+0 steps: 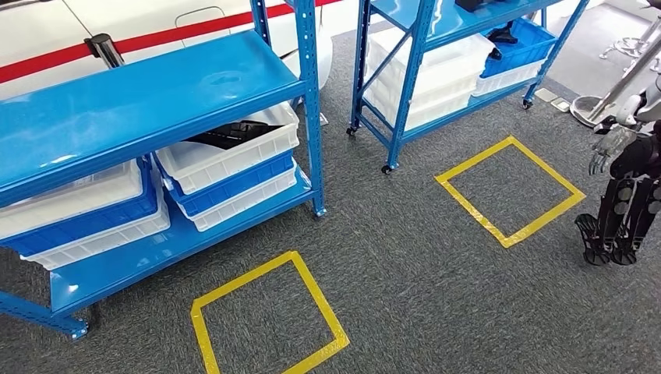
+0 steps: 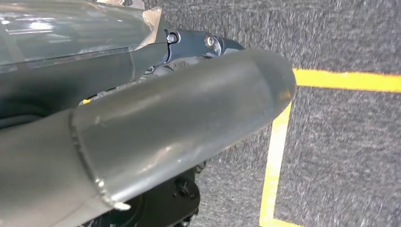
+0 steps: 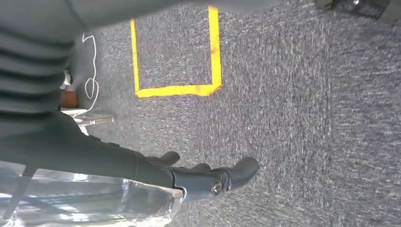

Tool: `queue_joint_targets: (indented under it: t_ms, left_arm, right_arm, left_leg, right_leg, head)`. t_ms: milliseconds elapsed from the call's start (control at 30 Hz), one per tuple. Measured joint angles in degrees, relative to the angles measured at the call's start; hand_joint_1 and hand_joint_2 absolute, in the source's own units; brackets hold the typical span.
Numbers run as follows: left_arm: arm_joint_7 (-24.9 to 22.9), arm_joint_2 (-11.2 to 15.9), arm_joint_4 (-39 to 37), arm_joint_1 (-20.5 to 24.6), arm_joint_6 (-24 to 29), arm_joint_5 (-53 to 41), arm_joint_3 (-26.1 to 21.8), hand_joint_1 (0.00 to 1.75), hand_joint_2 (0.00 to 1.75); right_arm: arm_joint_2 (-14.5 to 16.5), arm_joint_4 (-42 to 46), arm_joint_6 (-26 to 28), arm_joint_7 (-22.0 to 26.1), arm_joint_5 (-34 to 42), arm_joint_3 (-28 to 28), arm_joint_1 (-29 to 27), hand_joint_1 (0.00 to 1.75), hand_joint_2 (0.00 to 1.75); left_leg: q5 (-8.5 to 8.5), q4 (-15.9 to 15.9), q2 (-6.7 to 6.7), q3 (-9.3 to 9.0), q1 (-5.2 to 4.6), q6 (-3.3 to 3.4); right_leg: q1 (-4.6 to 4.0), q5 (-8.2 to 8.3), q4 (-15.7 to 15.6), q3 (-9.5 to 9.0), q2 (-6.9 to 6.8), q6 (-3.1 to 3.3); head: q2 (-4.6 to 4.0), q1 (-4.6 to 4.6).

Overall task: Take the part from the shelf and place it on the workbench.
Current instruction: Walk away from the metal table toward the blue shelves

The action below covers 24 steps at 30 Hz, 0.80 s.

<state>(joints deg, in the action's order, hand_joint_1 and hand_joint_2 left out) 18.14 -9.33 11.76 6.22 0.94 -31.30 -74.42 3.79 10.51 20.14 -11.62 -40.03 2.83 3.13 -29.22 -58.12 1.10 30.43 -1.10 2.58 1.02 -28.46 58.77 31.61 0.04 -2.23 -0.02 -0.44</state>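
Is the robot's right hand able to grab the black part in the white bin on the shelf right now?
Probably not yet. The right hand hangs low over the grey carpet, while the black part lies in a white bin tucked under the blue shelf board. The robot looks too far away.

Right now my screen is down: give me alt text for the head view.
Two blue shelf racks stand on grey carpet, holding white and blue bins; one white bin holds a black part. Two yellow tape squares mark the floor in front, and another humanoid robot stands at right.
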Motion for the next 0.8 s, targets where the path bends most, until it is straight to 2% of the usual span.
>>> queue_joint_targets:
  t_ms: [67,100,133,167,200,233,267,300,333,400,467,500,567,600,633,667,700,767,800]
  left_arm:
    - [0.0,0.0,0.0,0.0,0.0,0.0,0.0,0.0,0.0]
    - [0.0,0.0,0.0,0.0,0.0,0.0,0.0,0.0,0.0]
    - [0.1,0.0,0.0,-0.1,0.0,0.0,0.0,0.0,0.0]
    - [0.1,0.1,0.0,-0.1,0.0,0.0,0.0,0.0,0.0]
    - [0.2,0.0,0.0,-0.1,0.0,0.0,0.0,0.0,0.0]
    - [0.2,0.0,0.0,-0.1,0.1,0.0,0.0,0.0,0.0]
    - [0.3,0.1,0.0,-0.1,0.1,0.0,0.0,0.0,0.0]
    - [0.3,0.1,0.0,0.0,0.1,0.1,0.0,0.0,0.0]
    - [0.3,0.1,0.0,0.1,0.1,0.1,0.0,0.0,0.0]
    - [0.4,0.1,0.0,0.3,0.2,0.1,0.0,0.0,0.0]
    - [0.4,0.1,0.0,0.2,0.2,0.2,0.0,0.0,0.0]
    - [0.4,0.1,0.0,0.2,0.2,0.3,-0.1,0.0,0.0]
    - [0.4,0.1,0.0,0.2,0.3,0.5,-0.2,0.0,0.0]
    - [0.4,0.1,0.0,0.2,0.3,0.6,-0.3,0.0,0.0]
    - [0.4,0.1,0.0,0.2,0.3,0.7,-0.3,0.0,0.0]
    - [0.4,0.1,0.0,0.1,0.3,0.7,-0.4,0.0,0.0]
    - [0.4,0.1,0.0,0.1,0.3,0.8,-0.4,0.0,0.0]
    - [0.4,0.1,0.0,0.1,0.3,1.0,-0.4,0.0,0.0]
    - [0.4,0.1,0.0,0.1,0.3,1.0,-0.5,0.0,0.0]
  right_arm:
    - [0.0,0.0,0.1,0.2,0.1,0.1,0.0,0.0,0.0]
    - [0.0,0.0,0.2,0.3,0.2,0.1,0.0,0.0,0.0]
    - [0.0,0.0,0.2,0.5,0.0,0.2,0.0,0.0,0.0]
    - [0.0,0.0,0.3,0.5,-0.3,0.2,0.0,0.0,0.0]
    - [0.0,0.0,0.3,0.5,-0.8,0.2,-0.1,0.0,0.0]
    - [0.1,0.0,0.3,0.6,-1.3,0.2,-0.1,0.0,0.0]
    - [0.1,0.0,0.3,0.6,-1.6,0.1,-0.1,0.0,0.0]
    - [0.2,0.0,0.3,0.6,-1.8,0.1,0.0,0.0,0.0]
    - [0.3,0.0,0.3,0.6,-2.0,0.1,0.0,0.0,0.0]
    - [0.4,0.0,0.3,0.7,-2.2,0.0,0.1,0.0,0.0]
    - [0.4,0.0,0.3,0.7,-2.5,0.0,0.2,0.0,0.0]
    - [0.4,0.0,0.3,0.7,-2.7,0.0,0.2,0.0,0.0]
    - [0.4,0.0,0.3,0.7,-3.0,0.0,0.2,0.0,0.0]
    - [0.4,0.0,0.3,0.7,-3.2,0.0,0.2,0.0,0.0]
    - [0.4,0.0,0.3,0.7,-3.3,0.0,0.2,0.0,0.0]
    - [0.4,0.0,0.3,0.6,-3.4,-0.1,0.2,0.0,0.0]
    - [0.4,0.0,0.3,0.5,-3.5,-0.1,0.1,0.0,0.0]
    - [0.3,0.0,0.3,0.4,-3.8,-0.1,0.2,0.0,0.0]
    - [0.3,0.0,0.3,0.4,-4.0,-0.2,0.2,0.0,0.0]
  left_leg:
    - [-0.16,-0.1,0.02,-0.08,0.12,-0.28]
    - [-0.8,-0.9,-0.07,0.19,0.26,-0.68]
    - [-2.62,-5.4,-0.29,2.66,0.66,-1.38]
    - [-3.39,-8.7,-0.54,4.76,1.05,-1.97]
    - [-3.25,-10.5,-0.86,6.27,1.38,-2.39]
    - [-1.91,-10.2,-1.41,6.87,1.61,-2.42]
    - [0.34,-5.9,-2.0,5.16,1.48,-2.08]
    - [1.61,-2.9,-2.41,3.88,1.27,-1.67]
    - [2.03,-1.3,-2.69,3.21,1.03,-1.28]
    - [1.87,-0.7,-2.12,2.97,0.67,-0.56]
    - [2.49,0.6,-1.5,1.86,0.89,0.25]
    - [2.88,1.3,-1.24,1.28,1.05,0.63]
    - [3.25,1.9,-0.76,0.86,1.2,1.05]
    - [3.23,1.9,-0.44,0.88,1.16,1.07]
    - [3.19,1.8,-0.07,0.89,1.13,1.06]
    - [3.13,1.8,0.38,0.86,1.12,1.02]
    - [3.07,1.8,0.89,0.79,1.14,0.93]
    - [2.77,1.4,1.9,0.71,1.21,0.48]
    - [2.45,1.0,2.35,0.74,1.11,0.13]
  right_leg:
    - [0.08,-0.04,-0.1,-0.12,-0.02,0.59]
    - [0.25,-0.04,-0.1,-0.31,-0.03,1.0]
    - [0.4,-0.17,-0.2,-0.6,-0.04,1.53]
    - [0.61,-0.34,-0.2,-1.02,-0.07,1.87]
    - [0.6,-0.66,-0.2,-1.38,-0.1,2.03]
    - [0.56,-1.01,-0.3,-1.81,-0.16,2.08]
    - [0.44,-1.31,-0.3,-2.13,-0.25,1.9]
    - [0.31,-1.55,-0.3,-2.36,-0.35,1.66]
    - [0.19,-1.74,-0.4,-2.5,-0.55,1.39]
    - [0.02,-1.96,-0.8,-2.85,-1.13,0.78]
    - [-0.16,-2.74,-0.1,-2.96,-1.35,0.48]
    - [-0.28,-3.8,1.8,-2.31,-1.19,0.6]
    - [-0.23,-6.75,8.3,1.12,-0.6,1.17]
    - [-0.17,-7.94,11.8,3.13,-0.44,1.22]
    - [-0.12,-8.44,14.1,4.65,-0.36,1.02]
    - [-0.08,-8.1,14.8,5.37,-0.31,0.59]
    - [0.0,-6.84,13.3,5.06,-0.26,-0.01]
    - [0.38,-2.85,5.6,2.1,0.44,-1.14]
    - [0.51,-1.24,2.2,0.71,0.84,-1.26]
  head:
    - [0.0,-0.03]
    - [0.0,-0.15]
    - [0.0,-0.26]
    - [0.0,-0.37]
    - [0.0,-0.49]
    - [0.0,-0.5]
    - [0.0,-0.47]
    - [0.0,-0.44]
    - [0.0,-0.43]
    - [0.0,-0.43]
    - [0.0,-0.36]
    - [0.0,-0.26]
    - [0.0,-0.04]
    - [0.0,0.02]
    - [0.0,0.04]
    - [0.0,0.03]
    - [0.0,0.04]
    - [0.0,0.07]
    - [0.0,0.12]
